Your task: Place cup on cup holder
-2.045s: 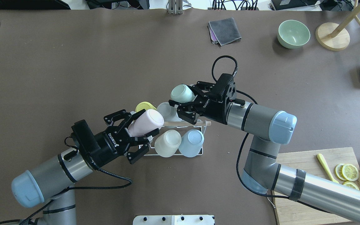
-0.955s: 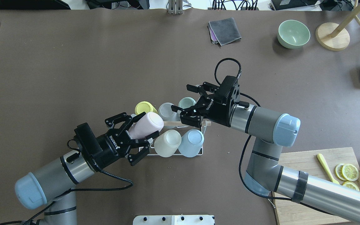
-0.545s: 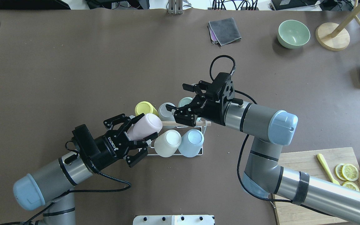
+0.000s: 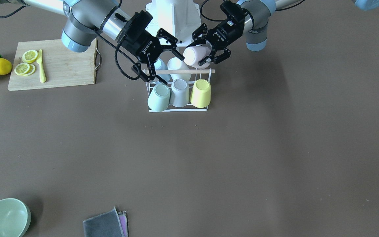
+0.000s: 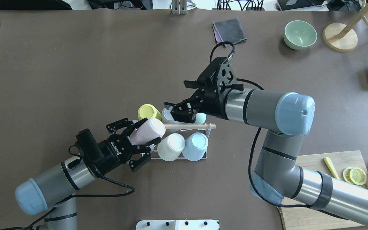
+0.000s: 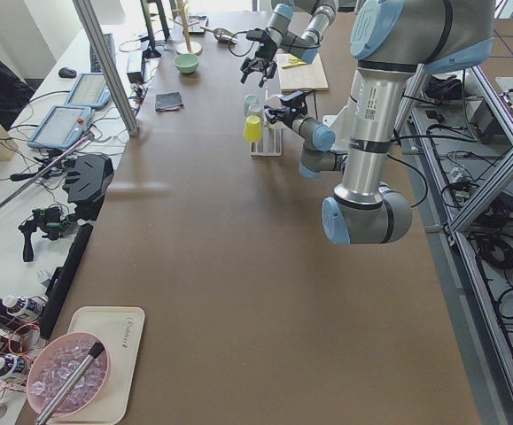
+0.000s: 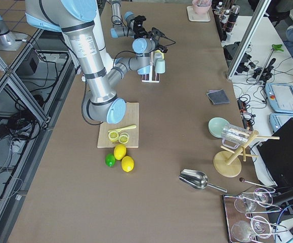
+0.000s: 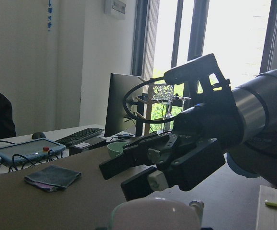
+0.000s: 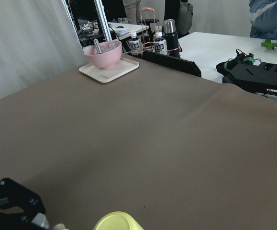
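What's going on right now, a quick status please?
Left gripper shut on pink cup, tilted over cup holder, not yet pegged. Right gripper open over far row. Five cups racked.

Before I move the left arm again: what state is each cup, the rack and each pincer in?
Left pincer: shut on the pink cup.
Right pincer: open, empty, over the rack.
Pink cup: held tilted, not on a peg.
Mint cup: upside down on the rack, free.
Yellow cup, grey cup, white cup, blue cup: upside down on the rack.
Rack: upright, five cups on it.
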Controlling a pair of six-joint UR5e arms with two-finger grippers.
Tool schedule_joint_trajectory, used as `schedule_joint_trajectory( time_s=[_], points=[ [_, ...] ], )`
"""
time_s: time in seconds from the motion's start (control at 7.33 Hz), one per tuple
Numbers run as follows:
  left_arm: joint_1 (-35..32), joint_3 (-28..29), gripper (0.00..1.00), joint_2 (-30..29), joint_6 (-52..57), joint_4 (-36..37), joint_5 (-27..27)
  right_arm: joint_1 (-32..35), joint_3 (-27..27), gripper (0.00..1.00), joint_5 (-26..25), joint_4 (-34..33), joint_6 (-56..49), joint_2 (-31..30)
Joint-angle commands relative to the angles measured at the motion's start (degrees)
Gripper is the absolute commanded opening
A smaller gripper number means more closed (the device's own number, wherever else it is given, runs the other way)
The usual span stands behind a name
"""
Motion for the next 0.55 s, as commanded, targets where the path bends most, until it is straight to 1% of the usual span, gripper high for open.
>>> schedule_joint_trajectory(
  time_s=[0.0,0.14,0.27,0.41],
  points=[
    [0.0,0.1,0.0,-0.1,0.0,-0.4,0.0,4.9,7.2,1.0,9.3,-17.0,0.2,1.9],
    [0.0,0.1,0.01,0.1,-0.1,-0.6,0.0,5.5,9.9,1.0,11.3,-22.8,-0.1,1.9],
    [0.0,0.2,0.23,0.5,-0.1,-0.9,0.0,6.8,11.8,1.0,14.8,-28.4,-0.2,1.8],
    [0.0,0.4,0.45,0.8,-0.1,-0.9,0.0,10.2,11.8,1.0,20.8,-32.5,-0.8,0.8]
  ],
)
